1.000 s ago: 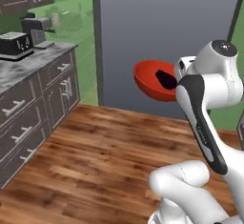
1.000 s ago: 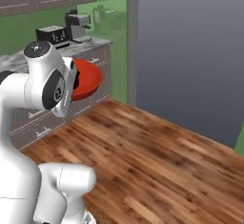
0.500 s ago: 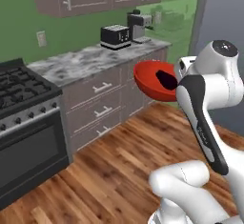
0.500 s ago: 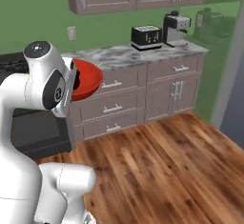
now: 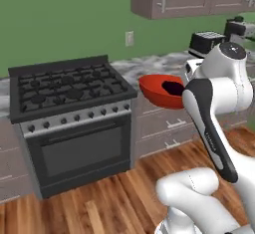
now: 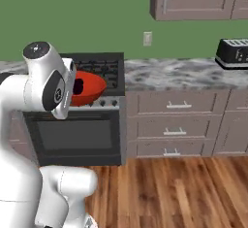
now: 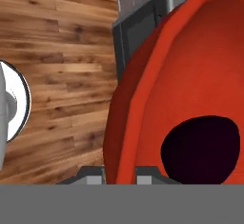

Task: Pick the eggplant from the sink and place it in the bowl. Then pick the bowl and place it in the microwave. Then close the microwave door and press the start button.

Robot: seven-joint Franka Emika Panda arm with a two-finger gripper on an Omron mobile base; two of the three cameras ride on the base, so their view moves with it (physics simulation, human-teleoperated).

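While the white arm fills the right side of the left base view, the bowl (image 5: 162, 91) sits in the middle of that picture, held up in the air in front of the stove (image 5: 74, 123). Part of its right edge is hidden behind the arm. The eggplant (image 5: 173, 87) lies inside the bowl as a dark blob, and its shape is hard to make out. In the right base view, the bowl (image 6: 87, 89) peeks out at the middle left, and the arm's big round joint covers its left half. The eggplant (image 6: 77, 87) shows as a small dark spot right at the joint. In the hand view, the bowl (image 7: 190, 75) takes up the right side and is cut off at the top and right. The eggplant (image 7: 200, 147) is the black oval at the lower right. The gripper (image 7: 119, 173) is at the bottom middle, and its two tips are clamped on the bowl's rim, one on each side. The wood floor (image 7: 52, 56) lies on the left. A toaster (image 6: 233, 52) stands on the counter (image 6: 179, 74) at the upper right of the right base view, cut off by the edge.
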